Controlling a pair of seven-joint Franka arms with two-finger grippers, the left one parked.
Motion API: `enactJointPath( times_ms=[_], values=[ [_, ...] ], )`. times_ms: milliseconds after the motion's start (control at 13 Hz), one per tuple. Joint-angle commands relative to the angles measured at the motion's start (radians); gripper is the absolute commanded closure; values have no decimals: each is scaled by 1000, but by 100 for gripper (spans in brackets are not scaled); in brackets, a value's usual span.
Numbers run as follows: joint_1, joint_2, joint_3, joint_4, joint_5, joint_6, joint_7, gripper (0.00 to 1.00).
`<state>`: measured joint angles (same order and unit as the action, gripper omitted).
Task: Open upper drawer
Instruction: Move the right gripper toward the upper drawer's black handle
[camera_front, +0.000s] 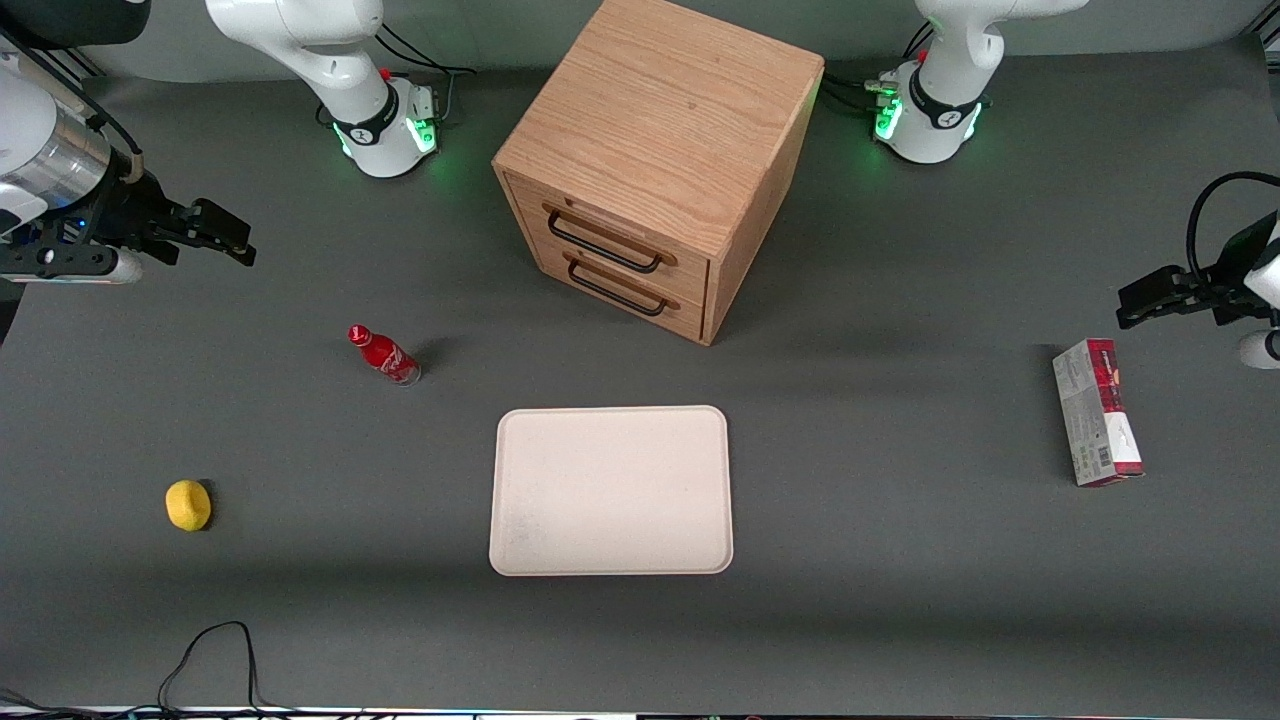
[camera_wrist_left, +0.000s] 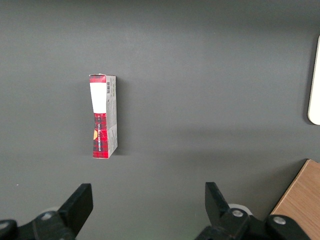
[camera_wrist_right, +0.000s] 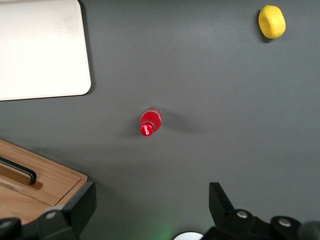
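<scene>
The oak cabinet (camera_front: 660, 130) stands at the middle of the table, farther from the front camera than the tray. Its upper drawer (camera_front: 630, 232) is shut, with a long black handle (camera_front: 603, 243). The lower drawer (camera_front: 640, 305) below it is shut too. My right gripper (camera_front: 225, 235) hangs above the working arm's end of the table, well apart from the cabinet. In the right wrist view the gripper (camera_wrist_right: 151, 196) is open and empty. A corner of the cabinet (camera_wrist_right: 55, 180) with a bit of black handle (camera_wrist_right: 22, 171) shows there.
A red bottle (camera_front: 385, 355) stands between the gripper and the cabinet, also seen in the right wrist view (camera_wrist_right: 150, 121). A yellow fruit (camera_front: 188, 504) lies nearer the camera. A cream tray (camera_front: 611, 490) lies in front of the cabinet. A red-white box (camera_front: 1097, 412) lies toward the parked arm's end.
</scene>
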<state>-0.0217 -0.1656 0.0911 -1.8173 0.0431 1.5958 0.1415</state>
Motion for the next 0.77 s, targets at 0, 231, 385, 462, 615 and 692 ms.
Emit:
enactJointPath(
  times_ms=[0,231,385,462,615,692],
  values=[
    [13,-2,-13,16,14,-22,-19,0],
    [14,79,-2,119,21,-22,-4,0],
    [17,176,54,249,26,-22,-7,0],
    [17,217,106,301,26,-26,-5,0],
    [16,261,203,346,23,-31,3,0],
    [17,283,244,346,26,-31,-9,0]
  ],
)
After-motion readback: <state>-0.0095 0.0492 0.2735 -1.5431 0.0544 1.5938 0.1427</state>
